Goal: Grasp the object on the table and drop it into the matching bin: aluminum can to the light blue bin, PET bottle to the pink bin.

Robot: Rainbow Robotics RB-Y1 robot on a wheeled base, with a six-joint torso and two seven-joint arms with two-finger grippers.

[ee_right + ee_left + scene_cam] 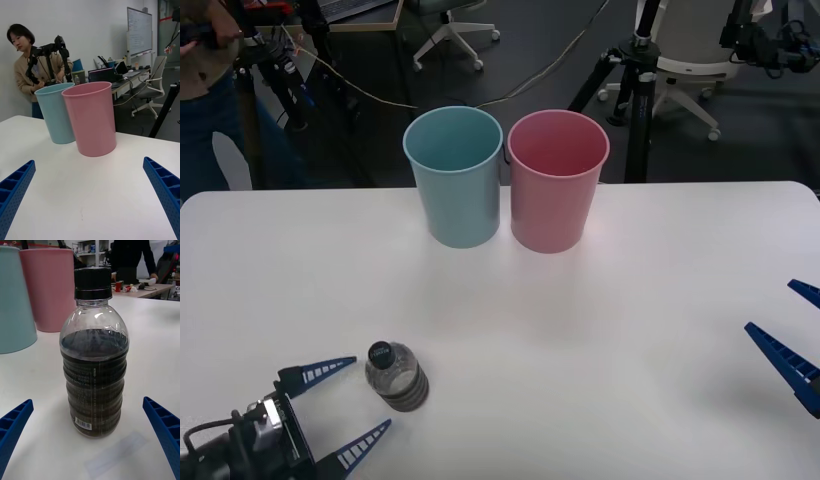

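Note:
The PET bottle stands upright on the white table near its front left, clear with a dark cap and a dark lower half; it also shows close up in the left wrist view. My left gripper is open just short of it, one blue finger to each side, not touching. The pink bin and the light blue bin stand side by side at the table's far middle. At the right edge my right gripper is open and holds nothing, facing the pink bin.
Tripods, office chairs and cables stand on the floor beyond the table's far edge. Bare tabletop lies between the bottle and the bins.

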